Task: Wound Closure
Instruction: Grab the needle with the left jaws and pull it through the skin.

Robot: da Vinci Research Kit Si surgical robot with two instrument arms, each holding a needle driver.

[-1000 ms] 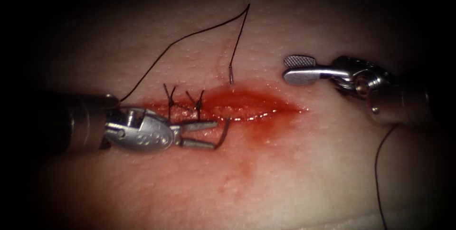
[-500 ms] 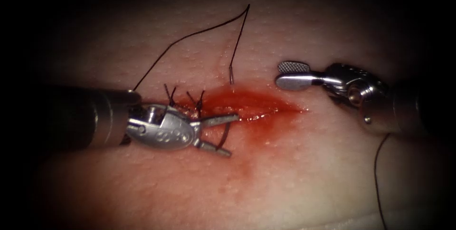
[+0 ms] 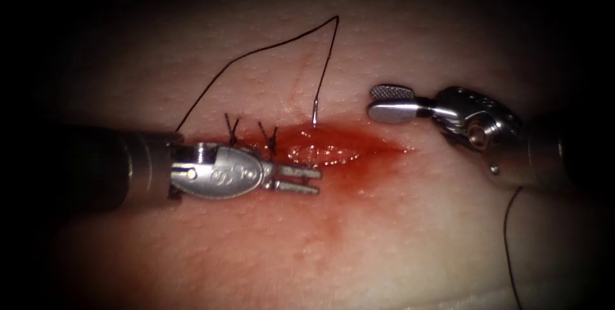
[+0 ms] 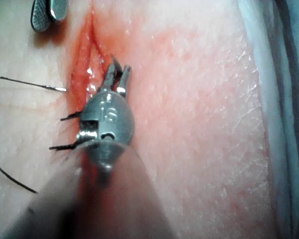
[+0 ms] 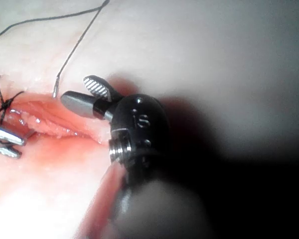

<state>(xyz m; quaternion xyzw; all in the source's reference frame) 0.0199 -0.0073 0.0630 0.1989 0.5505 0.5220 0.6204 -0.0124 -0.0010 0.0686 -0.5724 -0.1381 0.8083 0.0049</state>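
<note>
The tissue [image 3: 397, 233] has a red cut [image 3: 333, 146] running across it. The needle is in the tissue. Its tail [image 3: 314, 113] stands out of the far edge of the cut, with the thread [image 3: 256, 50] arching up from it and down behind the left tool. My left tool [image 3: 318, 182] lies on the near edge toward the cut's left end. Its jaws are closed to a narrow gap where the needle's point came out, and that part is hidden between them. The same tool [image 4: 118, 70] is seen from close. My right tool [image 3: 384, 102] hovers open over the cut's right end, holding nothing.
Two tied stitches [image 3: 232, 129] [image 3: 270, 138] with short cut ends close the left part of the cut. Red fluid [image 3: 346, 182] stains the near edge. A loose strand of thread [image 3: 507, 246] hangs below the right tool. A pale cloth edge [image 4: 284, 99] borders the tissue.
The left tool moved right along the near edge, opened wide around the needle's exposed point, then closed on it. The right tool drifted slightly left, staying open.
</note>
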